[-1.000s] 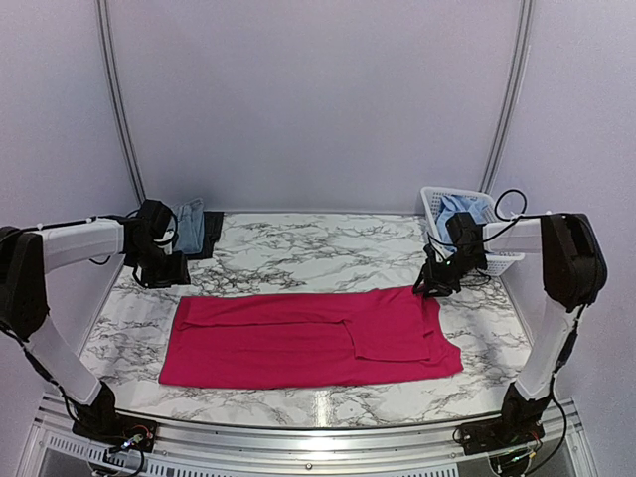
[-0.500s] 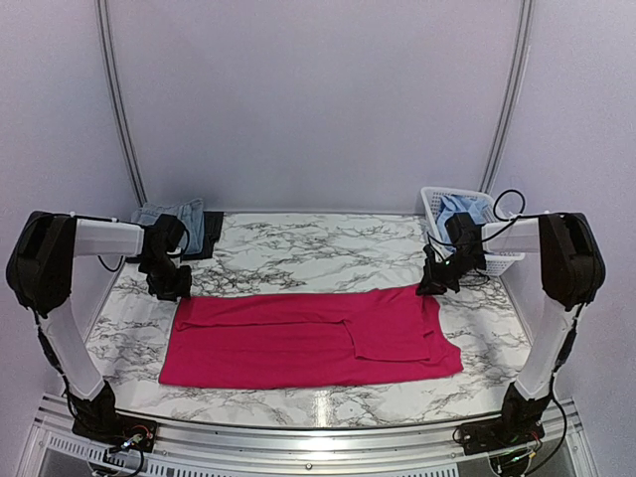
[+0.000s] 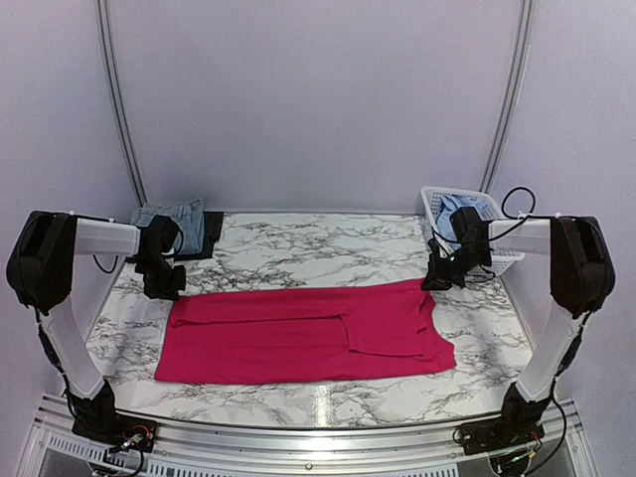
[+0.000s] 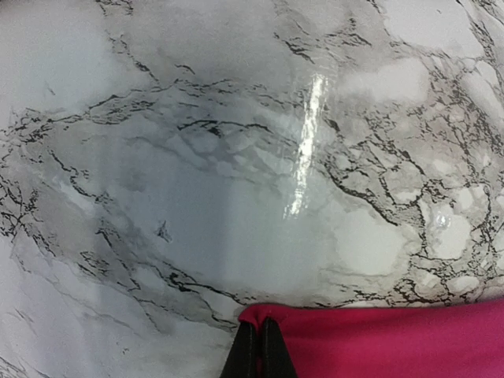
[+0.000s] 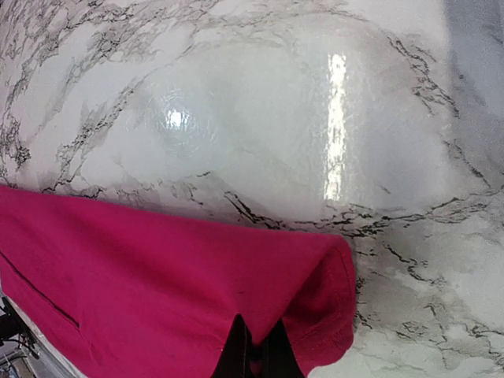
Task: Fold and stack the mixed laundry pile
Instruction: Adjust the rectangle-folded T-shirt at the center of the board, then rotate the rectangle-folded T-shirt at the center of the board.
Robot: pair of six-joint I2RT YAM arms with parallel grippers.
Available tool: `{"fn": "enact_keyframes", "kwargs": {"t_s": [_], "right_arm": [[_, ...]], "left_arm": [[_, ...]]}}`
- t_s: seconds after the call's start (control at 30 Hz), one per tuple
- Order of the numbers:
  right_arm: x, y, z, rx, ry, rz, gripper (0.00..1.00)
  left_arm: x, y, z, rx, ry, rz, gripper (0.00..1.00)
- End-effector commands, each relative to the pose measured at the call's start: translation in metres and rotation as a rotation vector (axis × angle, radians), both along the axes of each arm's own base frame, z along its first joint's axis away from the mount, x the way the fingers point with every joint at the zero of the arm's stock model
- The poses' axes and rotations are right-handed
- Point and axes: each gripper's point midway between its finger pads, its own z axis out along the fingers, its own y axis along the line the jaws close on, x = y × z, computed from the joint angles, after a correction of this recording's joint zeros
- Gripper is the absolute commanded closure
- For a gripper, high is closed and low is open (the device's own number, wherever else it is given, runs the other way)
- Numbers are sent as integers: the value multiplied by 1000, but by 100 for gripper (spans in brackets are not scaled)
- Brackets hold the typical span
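The pink-red T-shirt lies spread flat across the middle of the marble surface, its long way running left to right, and both arms are down at its far edge. The left jaws are pinched shut on the far left corner of the cloth. The right jaws are shut on the far right corner, where the fabric bunches up a little. To my eye this is the start of a fold on this one garment. The next move calls for opening both jaws and letting go of the corners, leaving the cloth lying flat. A denim piece and a dark one lie at the far left, and a light blue shirt sits in the white basket.
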Motion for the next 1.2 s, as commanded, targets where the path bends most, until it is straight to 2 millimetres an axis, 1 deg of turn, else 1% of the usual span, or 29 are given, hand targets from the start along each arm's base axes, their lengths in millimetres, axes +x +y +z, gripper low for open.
{"fn": "enact_keyframes", "kwargs": {"t_s": [0.0, 0.1, 0.13, 0.17, 0.27, 0.33, 0.37, 0.43, 0.47, 0.53, 0.6, 0.67, 0.73, 0.77, 0.87, 0.9, 0.97, 1.03, 1.1, 1.17], "right_arm": [[11, -11, -10, -26, -17, -28, 100], [26, 0, -12, -1, -26, -18, 100], [31, 3, -13, -8, -33, -11, 94], [37, 7, -12, -14, -40, -3, 92], [52, 17, -7, -30, -64, 17, 92], [57, 20, -6, -53, -65, 31, 92], [59, 21, -5, -70, -67, 41, 90], [61, 24, 5, -84, -77, 57, 79], [61, 27, 15, -79, -93, 63, 74], [59, 38, 38, -53, -132, 87, 69], [48, 52, 60, -19, -155, 124, 66], [33, 68, 74, 12, -164, 170, 65], [13, 87, 79, 36, -155, 216, 65], [2, 93, 79, 43, -143, 235, 65], [-33, 112, 71, 45, -104, 281, 65], [-44, 117, 68, 45, -90, 297, 65], [-65, 122, 55, 41, -46, 312, 66], [-82, 126, 41, 46, -8, 319, 66], [-95, 128, 25, 46, 29, 319, 66], [-103, 123, 7, 33, 65, 311, 67]], "left_arm": [[-9, 28, -2, 88, 12, 51, 100], [-11, 30, -3, 91, 17, 55, 100], [-12, 31, -3, 93, 17, 57, 100], [-12, 32, -3, 98, 17, 59, 100], [-16, 40, -3, 121, 19, 83, 100], [-18, 45, -3, 125, 23, 103, 100], [-19, 48, -3, 126, 26, 110, 100], [-20, 51, -1, 130, 21, 118, 99], [-20, 52, 2, 130, 14, 119, 92], [-19, 54, 8, 133, -2, 125, 78], [-17, 54, 15, 123, -19, 124, 61], [-13, 53, 28, 116, -48, 113, 47], [-6, 46, 49, 80, -109, 78, 40], [-2, 41, 60, 63, -141, 43, 38], [6, 20, 87, 40, -215, -107, 38], [7, 12, 93, 22, -229, -144, 38], [4, -15, 97, -75, -236, -234, 39], [-3, -39, 92, -129, -212, -317, 42], [-13, -59, 76, -104, -158, -399, 46], [-21, -70, 61, -87, -109, -436, 54]]}}
